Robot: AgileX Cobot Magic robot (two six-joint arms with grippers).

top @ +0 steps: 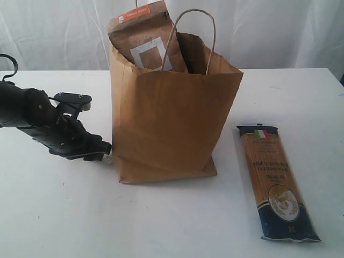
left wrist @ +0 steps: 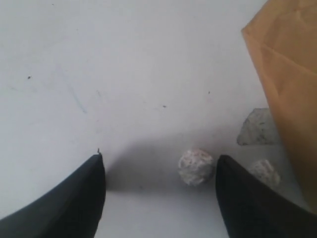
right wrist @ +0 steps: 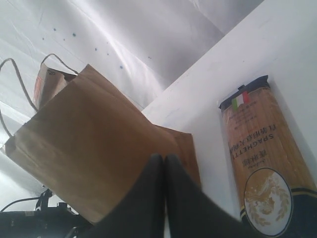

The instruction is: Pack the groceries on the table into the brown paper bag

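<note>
The left tool, jaws wide and empty, is held low over the white worktop beside the tall creased brown paper bag, from which a brown pouch with orange label protrudes. The long pasta pack is left flat on the worktop right of the bag, so its pickup is judged next. For that, the right tool, pressed closed and empty, must be opened and lowered across it.

The black left arm carries a thin looped cable; the left hand has dark tapered fingers.
</note>
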